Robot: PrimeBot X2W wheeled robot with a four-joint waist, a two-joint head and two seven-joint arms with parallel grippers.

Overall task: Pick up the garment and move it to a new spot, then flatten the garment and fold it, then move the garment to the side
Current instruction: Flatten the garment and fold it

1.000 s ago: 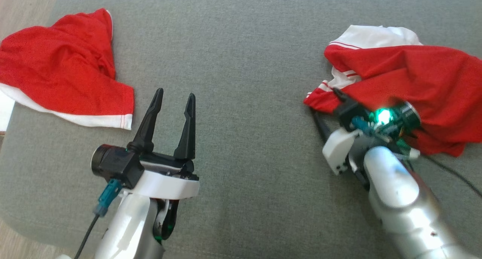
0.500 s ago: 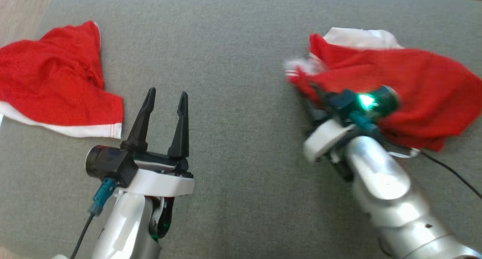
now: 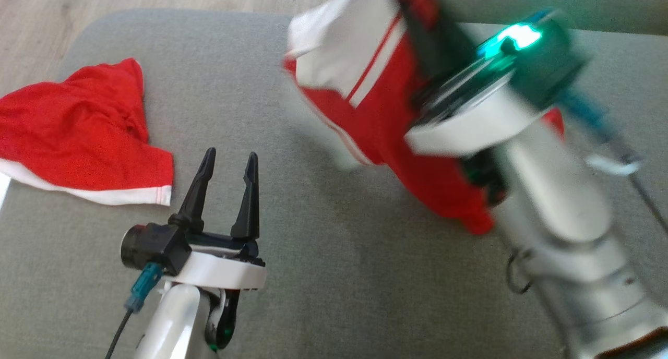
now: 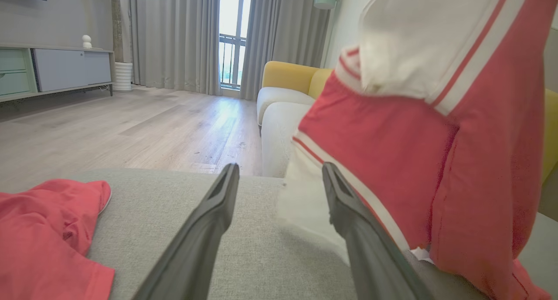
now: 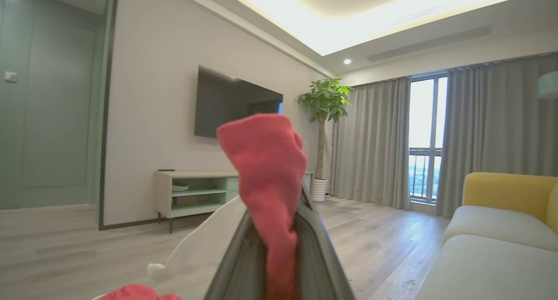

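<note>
Garment [image 3: 381, 124] red, white panels, red stripes; second garment [image 3: 78, 140] red, white hem; cushion [image 3: 313, 275] grey

the garment [image 3: 386, 124] is thin knit cloth, red with white panels, soft, matt and creased. the second red piece [image 3: 78, 134] looks the same stuff (a fine mesh weave shows). the cushion [image 3: 323, 275] under it is coarse woven grey fabric. the left gripper [image 3: 230, 155] has matt black plastic fingers; the right arm shell [image 3: 563, 207] is smooth, glossy silver. the floor [image 4: 130, 130] is pale wood planks with a faint sheen.
</note>
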